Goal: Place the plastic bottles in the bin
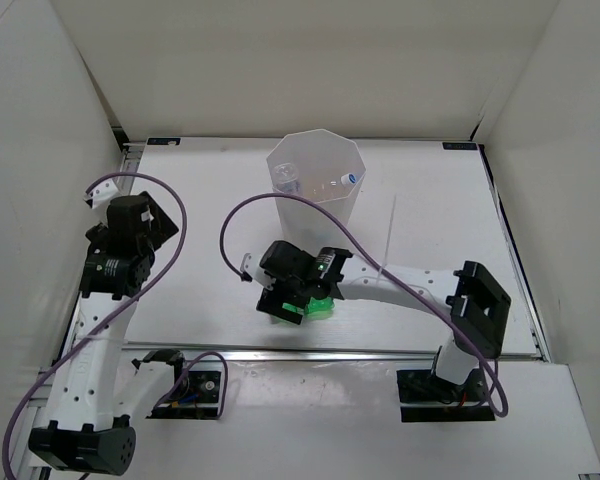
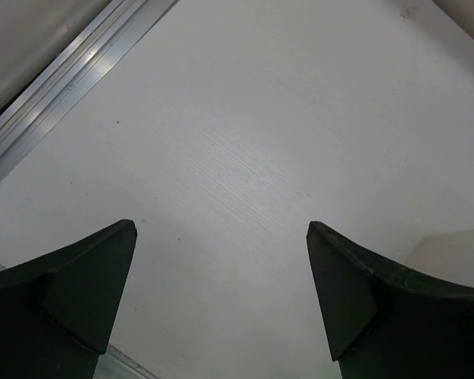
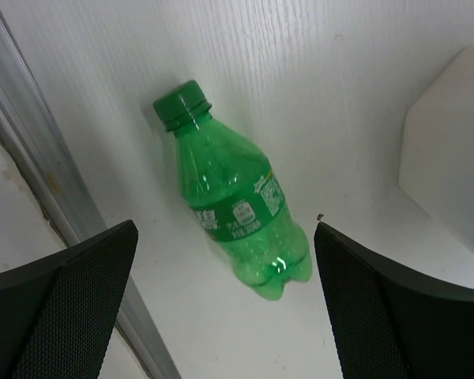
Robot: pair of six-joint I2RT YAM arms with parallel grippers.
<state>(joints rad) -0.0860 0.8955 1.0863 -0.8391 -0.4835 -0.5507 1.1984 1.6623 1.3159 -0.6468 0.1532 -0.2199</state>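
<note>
The green bottle lies on its side on the table, cap pointing away from my right gripper; in the top view it peeks out under the right wrist near the table's front edge. My right gripper is open above it, jaws either side of its base, not touching. The white bin stands upright at the back middle, and clear bottles show inside it; its base shows in the right wrist view. My left gripper is open and empty over bare table at the left.
A metal rail runs along the table's front edge, close to the green bottle; it also shows in the right wrist view. White walls enclose the table on the left, back and right. A purple cable arcs over the right arm.
</note>
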